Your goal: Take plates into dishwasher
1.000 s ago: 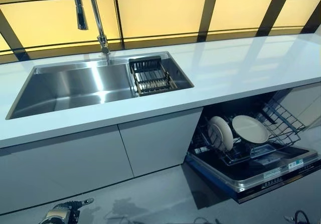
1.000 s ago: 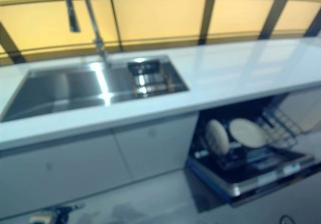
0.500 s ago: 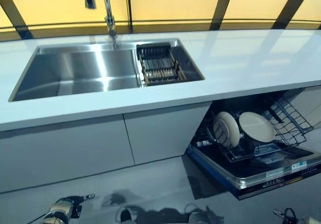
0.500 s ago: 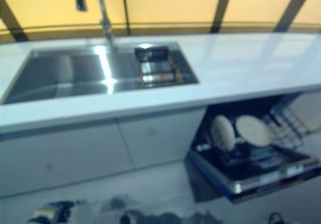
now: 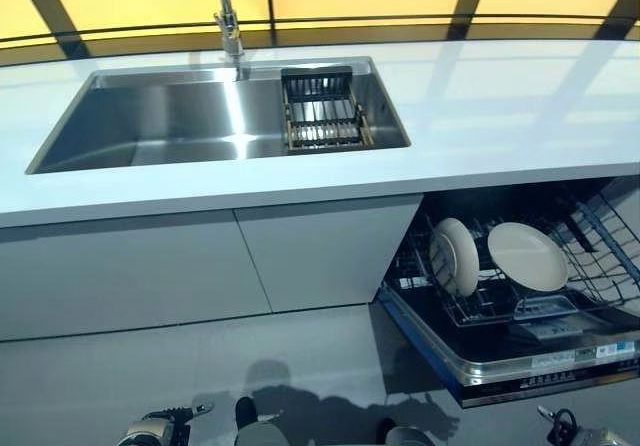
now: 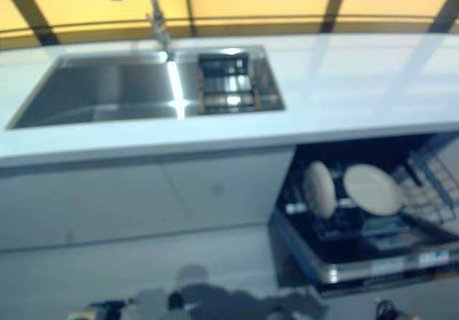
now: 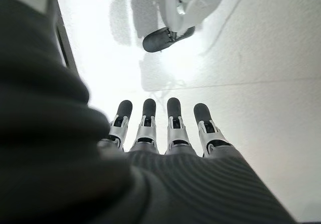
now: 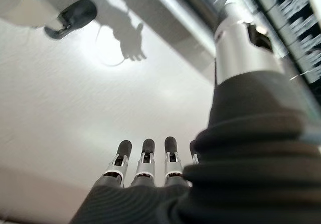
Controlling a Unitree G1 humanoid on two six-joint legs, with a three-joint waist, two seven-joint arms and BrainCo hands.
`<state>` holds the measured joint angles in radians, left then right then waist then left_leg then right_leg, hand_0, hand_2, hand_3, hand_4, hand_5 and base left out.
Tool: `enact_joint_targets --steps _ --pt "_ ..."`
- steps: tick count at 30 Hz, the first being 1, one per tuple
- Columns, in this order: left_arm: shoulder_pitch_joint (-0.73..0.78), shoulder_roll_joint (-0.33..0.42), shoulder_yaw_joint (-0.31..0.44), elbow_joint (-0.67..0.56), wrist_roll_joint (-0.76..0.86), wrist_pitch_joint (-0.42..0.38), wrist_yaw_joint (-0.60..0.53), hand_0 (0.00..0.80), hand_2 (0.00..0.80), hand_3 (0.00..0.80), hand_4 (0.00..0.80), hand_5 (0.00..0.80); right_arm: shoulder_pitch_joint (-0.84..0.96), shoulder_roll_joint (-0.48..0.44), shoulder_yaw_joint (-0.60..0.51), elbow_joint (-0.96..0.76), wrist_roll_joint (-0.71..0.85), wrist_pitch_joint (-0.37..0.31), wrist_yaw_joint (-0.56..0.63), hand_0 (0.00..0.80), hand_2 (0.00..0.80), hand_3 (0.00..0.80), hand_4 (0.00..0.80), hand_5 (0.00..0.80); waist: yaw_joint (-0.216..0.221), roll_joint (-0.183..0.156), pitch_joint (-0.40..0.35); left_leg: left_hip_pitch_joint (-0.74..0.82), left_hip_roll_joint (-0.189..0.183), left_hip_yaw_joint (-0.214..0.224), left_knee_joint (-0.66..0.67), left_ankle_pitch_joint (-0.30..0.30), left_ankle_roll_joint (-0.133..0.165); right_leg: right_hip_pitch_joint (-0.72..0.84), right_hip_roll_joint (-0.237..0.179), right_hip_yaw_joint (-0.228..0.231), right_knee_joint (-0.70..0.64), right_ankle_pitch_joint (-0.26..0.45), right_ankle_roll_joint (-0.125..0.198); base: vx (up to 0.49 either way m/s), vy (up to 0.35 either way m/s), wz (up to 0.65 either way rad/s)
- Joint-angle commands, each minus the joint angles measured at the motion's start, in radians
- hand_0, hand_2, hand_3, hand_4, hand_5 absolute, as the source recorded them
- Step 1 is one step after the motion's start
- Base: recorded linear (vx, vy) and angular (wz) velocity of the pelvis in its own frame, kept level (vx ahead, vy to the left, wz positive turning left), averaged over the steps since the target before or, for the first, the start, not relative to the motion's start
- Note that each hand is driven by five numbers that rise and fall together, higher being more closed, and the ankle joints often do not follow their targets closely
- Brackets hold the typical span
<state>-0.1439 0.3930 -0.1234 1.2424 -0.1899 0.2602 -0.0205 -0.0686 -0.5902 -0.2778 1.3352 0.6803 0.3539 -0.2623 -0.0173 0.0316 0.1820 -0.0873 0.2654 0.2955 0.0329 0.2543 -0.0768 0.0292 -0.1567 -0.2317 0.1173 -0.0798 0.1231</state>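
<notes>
Both my hands hang low over the pale grey floor (image 5: 320,366), holding nothing: my left hand (image 7: 165,128) has its fingers straight and relaxed, and my right hand (image 8: 145,166) likewise. Two round cream plates are already in the black wire dishwasher rack (image 5: 600,266) under the right end of the white countertop (image 5: 500,116): one cream plate (image 5: 455,256) stands on edge near the rack's left side, the other cream plate (image 5: 527,256) leans tilted just beside it. Toward the countertop's left end, the stainless steel sink (image 5: 160,126) carries a dark slatted drainer basket (image 5: 322,113) at its right side, below the chrome tap (image 5: 225,16).
</notes>
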Motion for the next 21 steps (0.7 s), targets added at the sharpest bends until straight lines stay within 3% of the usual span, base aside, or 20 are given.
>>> enact_joint_targets --steps 1,2,3,4,6,15,21 --pt "-0.024 0.014 0.041 0.029 0.028 -0.039 -0.034 0.0 0.0 0.0 0.0 0.0 -0.039 -0.011 -0.031 0.036 0.017 -0.03 -0.036 0.0 0.0 0.0 0.0 0.0 -0.034 -0.055 0.004 0.032 -0.107 -0.011 0.338 -0.342 0.022 -0.001 -0.018 -0.011 0.019 0.03 -0.064 -0.1 0.061 0.56" --pt "-0.02 0.015 0.036 0.027 0.033 -0.031 -0.035 0.0 0.0 0.0 0.0 0.0 -0.039 -0.009 -0.028 0.032 0.023 -0.026 -0.042 0.0 0.0 0.0 0.0 0.0 -0.049 -0.032 -0.007 0.101 -0.127 0.001 0.23 -0.352 0.035 -0.026 -0.004 -0.016 0.042 0.024 -0.058 -0.088 0.109 0.21" --pt "-0.02 0.019 0.03 0.027 0.038 -0.027 -0.038 0.0 0.0 0.0 0.0 0.0 -0.038 -0.003 -0.019 0.02 0.034 -0.023 -0.051 0.0 0.0 0.0 0.0 0.0 -0.056 -0.015 -0.01 0.135 -0.139 -0.002 0.143 -0.327 0.035 -0.04 0.009 -0.016 0.058 0.019 -0.052 -0.097 0.095 -0.04" --pt "-0.031 0.025 0.021 0.031 0.036 -0.021 -0.04 0.0 0.0 0.0 0.0 0.0 -0.035 0.016 -0.004 0.002 0.059 -0.023 -0.068 0.0 0.0 0.0 0.0 0.0 -0.061 -0.006 -0.007 0.141 -0.153 -0.029 0.079 -0.304 0.038 -0.053 0.016 -0.007 0.065 0.026 -0.041 -0.113 0.006 -0.09" --pt "-0.047 0.031 0.007 0.029 0.014 -0.028 -0.04 0.0 0.0 0.0 0.0 0.0 -0.04 0.041 0.008 -0.002 0.084 -0.017 -0.066 0.0 0.0 0.0 0.0 0.0 -0.064 -0.01 0.003 0.119 -0.181 -0.072 0.085 -0.312 0.042 -0.079 0.012 0.022 0.04 0.068 -0.028 -0.178 -0.054 0.2" --pt "-0.036 0.016 0.011 0.047 0.009 -0.049 -0.017 0.0 0.0 0.0 0.0 0.0 -0.017 0.09 0.009 0.017 0.113 -0.007 -0.061 0.0 0.0 0.0 0.0 0.0 -0.09 0.002 0.015 0.127 -0.186 -0.03 0.05 -0.31 0.053 -0.096 0.006 0.037 0.001 0.096 -0.01 -0.098 0.001 -0.05" --pt "-0.057 -0.031 -0.008 0.03 -0.005 -0.062 0.017 0.0 0.0 0.0 0.0 0.0 -0.048 0.117 0.016 0.016 0.221 -0.018 -0.087 0.0 0.0 0.0 0.0 0.0 -0.1 0.017 0.074 0.054 -0.182 0.003 0.183 -0.358 0.064 -0.155 -0.022 0.032 0.095 0.055 -0.028 -0.189 0.018 -0.06"
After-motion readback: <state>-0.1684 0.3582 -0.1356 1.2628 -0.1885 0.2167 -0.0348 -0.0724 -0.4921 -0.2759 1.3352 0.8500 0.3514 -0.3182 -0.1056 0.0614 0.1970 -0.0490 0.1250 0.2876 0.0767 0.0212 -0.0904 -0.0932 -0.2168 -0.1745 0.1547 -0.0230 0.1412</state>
